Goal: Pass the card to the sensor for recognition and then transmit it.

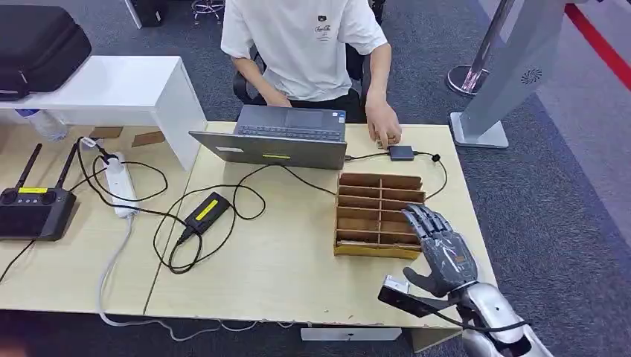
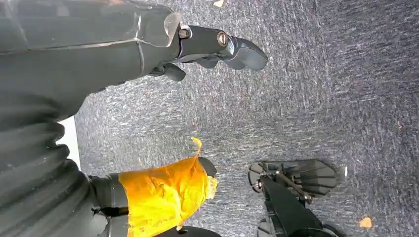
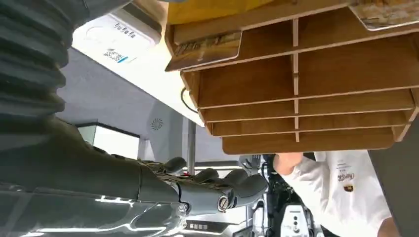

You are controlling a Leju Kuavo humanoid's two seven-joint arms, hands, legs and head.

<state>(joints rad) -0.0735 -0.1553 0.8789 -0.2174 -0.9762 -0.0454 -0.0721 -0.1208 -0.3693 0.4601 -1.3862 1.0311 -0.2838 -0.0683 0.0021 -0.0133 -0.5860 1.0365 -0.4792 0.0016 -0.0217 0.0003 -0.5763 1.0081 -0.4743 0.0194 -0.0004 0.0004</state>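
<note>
cards in rack, beside right hand

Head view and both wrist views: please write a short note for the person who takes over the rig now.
Right hand: open, holds nothing, raised beside the wooden card rack.
Left hand: hangs over the carpet, holds nothing.
Cards: two cards lie in rack slots, seen from the right wrist.
Sensor: I cannot identify it.
Done: nothing visible yet.
Left: pick a card, present it, pass it on.
</note>
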